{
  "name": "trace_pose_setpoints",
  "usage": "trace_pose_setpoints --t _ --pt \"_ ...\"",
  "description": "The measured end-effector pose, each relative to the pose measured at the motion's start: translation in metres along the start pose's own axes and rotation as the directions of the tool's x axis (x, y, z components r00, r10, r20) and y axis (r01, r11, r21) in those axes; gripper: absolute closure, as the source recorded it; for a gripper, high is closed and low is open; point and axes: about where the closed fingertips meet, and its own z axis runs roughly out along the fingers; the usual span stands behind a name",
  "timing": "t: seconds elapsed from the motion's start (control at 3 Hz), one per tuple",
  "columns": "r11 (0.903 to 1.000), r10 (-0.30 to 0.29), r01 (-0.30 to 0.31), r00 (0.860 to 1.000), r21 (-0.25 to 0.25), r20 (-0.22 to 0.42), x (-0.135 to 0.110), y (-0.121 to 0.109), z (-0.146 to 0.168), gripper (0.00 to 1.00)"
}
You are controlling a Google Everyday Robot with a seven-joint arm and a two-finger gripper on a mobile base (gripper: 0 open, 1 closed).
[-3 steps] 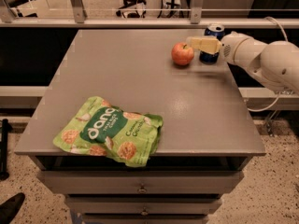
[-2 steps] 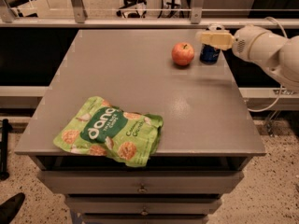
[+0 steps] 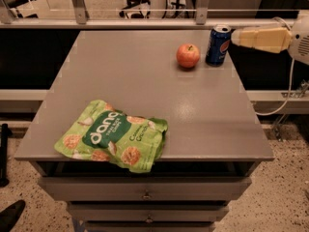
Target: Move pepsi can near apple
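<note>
On my feed the small dark-blue cylindrical pepsi can with its silver top stands upright near the far right corner of the flat grey table, its round red-white-blue logo facing me. The round red-orange apple sits just to the can's left and a touch nearer to me. There is a narrow gap of tabletop between them, so the two are close but not touching.

The robot's cream-coloured gripper reaches in from beyond the right edge of the table, level and pointing left. Its tip is right beside the upper part of the can. I cannot tell whether it touches the can, but the gripper is open. The can is not between its jaws.

A crinkled green snack bag with white lettering lies flat near the front edge, towards the front left corner, well apart from the apple and the can.
</note>
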Motion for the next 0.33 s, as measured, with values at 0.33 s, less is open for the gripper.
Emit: trace_pose_setpoints --t 0.33 --pt "0.9986 0.001 -0.003 0.999 -0.053 -0.042 0.0119 0.0125 -0.0043 0.0"
